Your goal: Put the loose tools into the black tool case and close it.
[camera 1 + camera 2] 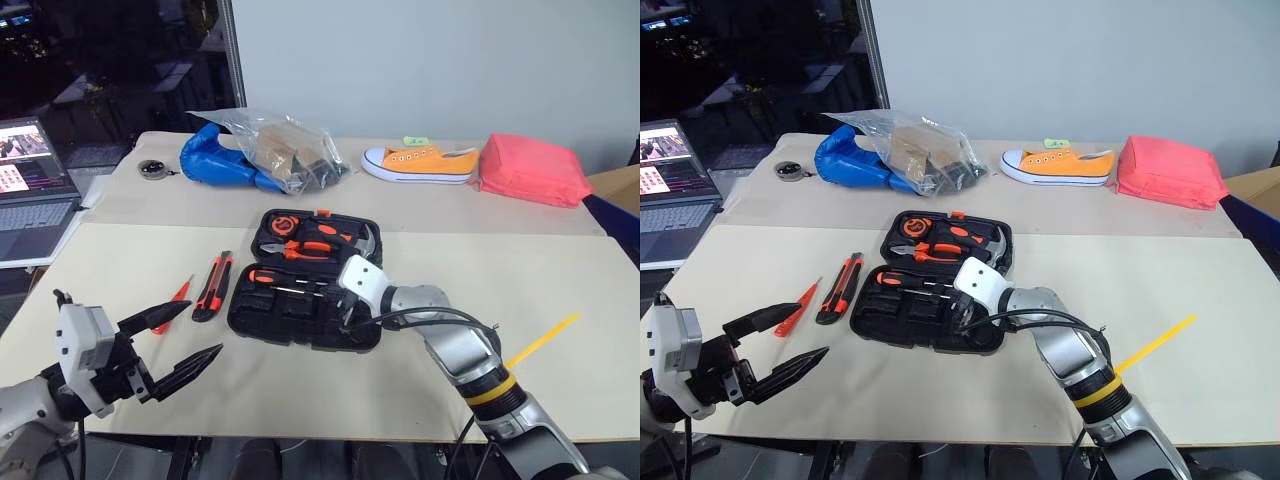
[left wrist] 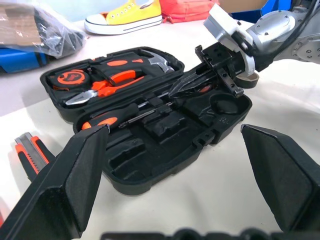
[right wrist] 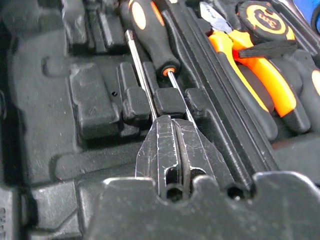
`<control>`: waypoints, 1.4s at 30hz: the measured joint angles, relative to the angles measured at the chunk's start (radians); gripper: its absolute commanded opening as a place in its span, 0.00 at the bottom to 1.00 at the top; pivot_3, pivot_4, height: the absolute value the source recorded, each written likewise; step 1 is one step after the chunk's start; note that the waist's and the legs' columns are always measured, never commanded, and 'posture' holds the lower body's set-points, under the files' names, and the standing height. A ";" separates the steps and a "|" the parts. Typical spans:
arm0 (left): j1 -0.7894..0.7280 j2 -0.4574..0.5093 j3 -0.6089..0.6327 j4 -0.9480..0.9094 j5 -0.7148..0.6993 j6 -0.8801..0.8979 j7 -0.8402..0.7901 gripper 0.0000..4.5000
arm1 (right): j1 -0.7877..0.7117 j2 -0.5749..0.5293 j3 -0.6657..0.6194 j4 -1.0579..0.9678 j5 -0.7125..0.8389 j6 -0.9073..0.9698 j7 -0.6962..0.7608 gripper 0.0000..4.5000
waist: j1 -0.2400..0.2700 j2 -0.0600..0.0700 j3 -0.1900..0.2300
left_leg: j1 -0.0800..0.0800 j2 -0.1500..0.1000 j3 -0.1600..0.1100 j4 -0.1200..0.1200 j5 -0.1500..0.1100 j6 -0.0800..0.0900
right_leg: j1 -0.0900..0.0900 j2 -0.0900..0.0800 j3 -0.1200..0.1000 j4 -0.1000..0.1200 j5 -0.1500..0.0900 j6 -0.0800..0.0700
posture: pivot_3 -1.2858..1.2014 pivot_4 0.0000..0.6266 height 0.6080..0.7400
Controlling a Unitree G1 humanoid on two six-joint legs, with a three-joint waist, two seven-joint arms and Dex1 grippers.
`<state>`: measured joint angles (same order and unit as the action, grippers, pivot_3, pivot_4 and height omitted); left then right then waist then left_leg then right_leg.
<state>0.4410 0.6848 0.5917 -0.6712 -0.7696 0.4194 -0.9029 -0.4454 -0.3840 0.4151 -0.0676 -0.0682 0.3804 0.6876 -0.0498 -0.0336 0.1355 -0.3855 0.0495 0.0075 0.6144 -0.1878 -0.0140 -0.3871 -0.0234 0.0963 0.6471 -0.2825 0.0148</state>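
Two long orange-and-black-handled screwdrivers [image 3: 150, 35] lie side by side in the near half of the flat black moulded-plastic tool case [image 1: 300, 325], their long axes running along the case's length, one with its handle toward the robot's left, the other with its handle toward the right. The case lies open on the beige table [image 1: 560, 290], hinge line across the view; its far half holds orange-handled pliers [image 1: 300, 248], a hammer [image 1: 362, 240] and a round tape measure [image 1: 277, 222]. The right gripper [image 3: 172, 120] reaches into the near half with its two black fingers pressed together, tips resting at the screwdrivers' shafts; whether they pinch a shaft cannot be told. Just left of the case lies an orange-black utility knife [image 1: 212, 285], its long axis pointing away from the robot, and beside it a small all-orange screwdriver [image 1: 172, 303], slanted. The left gripper [image 1: 180, 345] hovers near the table's front edge, fingers spread wide and empty. At the far side sit a clear plastic bag on something blue [image 1: 265, 150], a yellow sneaker [image 1: 420, 162] and a pink-red fabric pouch [image 1: 530, 170]; a laptop [image 1: 35, 190] stands off to the left.
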 measured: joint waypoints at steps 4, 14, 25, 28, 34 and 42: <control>-0.039 -0.021 -0.011 0.010 0.031 0.040 0.131 1.00 | 0.087 0.076 -0.078 -0.008 0.055 -0.090 -0.047 0.02 | 0.003 -0.002 -0.001 | -0.002 0.001 0.000 -0.002 0.000 0.000 | -0.001 0.001 0.000 0.001 0.002 0.003 | 0.52 0.24 1.00; -0.253 0.037 -0.047 0.150 0.076 0.422 0.496 1.00 | 0.034 -0.027 -0.244 -0.255 0.468 0.038 0.210 0.66 | 0.001 0.002 0.006 | -0.006 0.000 -0.004 -0.004 0.000 0.000 | -0.004 0.002 -0.001 0.000 0.004 0.006 | 0.52 0.24 1.00; -0.523 0.170 -0.218 0.369 0.101 0.712 0.540 1.00 | 0.024 -0.293 -0.361 -0.345 0.670 0.127 0.424 1.00 | 0.001 0.000 0.008 | -0.007 -0.001 -0.004 -0.007 0.000 0.000 | -0.006 0.002 -0.002 0.000 0.003 0.004 | 0.52 0.24 1.00; -0.561 0.183 -0.288 0.435 0.136 0.720 0.528 0.89 | 0.028 -0.299 -0.363 -0.347 0.670 0.127 0.420 1.00 | 0.001 0.000 0.009 | -0.008 -0.001 -0.004 -0.007 0.000 0.000 | -0.007 0.002 -0.002 0.000 0.003 0.004 | 0.52 0.24 1.00; -0.599 0.221 -0.358 0.513 0.211 0.695 0.482 0.46 | 0.056 -0.315 -0.364 -0.362 0.660 0.121 0.407 1.00 | 0.006 0.000 0.009 | -0.011 -0.002 -0.004 -0.007 0.000 0.000 | -0.009 0.001 -0.002 0.000 0.006 -0.001 | 0.52 0.24 1.00; -0.548 0.191 -0.300 0.487 0.200 0.543 0.331 0.09 | 0.128 -0.313 -0.375 -0.381 0.631 0.070 0.357 1.00 | 0.008 0.000 0.009 | -0.020 -0.001 -0.005 -0.005 0.000 0.000 | -0.017 0.001 -0.003 0.001 0.006 -0.001 | 0.52 0.24 1.00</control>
<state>-0.1075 0.8762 0.2914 -0.1844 -0.5694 0.9627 -0.5718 -0.3178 -0.6974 0.0396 -0.4489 0.5626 0.4504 1.0450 -0.0415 -0.0334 0.1443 -0.4052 0.0482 0.0027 0.6094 -0.1878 -0.0144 -0.4043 -0.0224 0.0932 0.6480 -0.2764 0.0139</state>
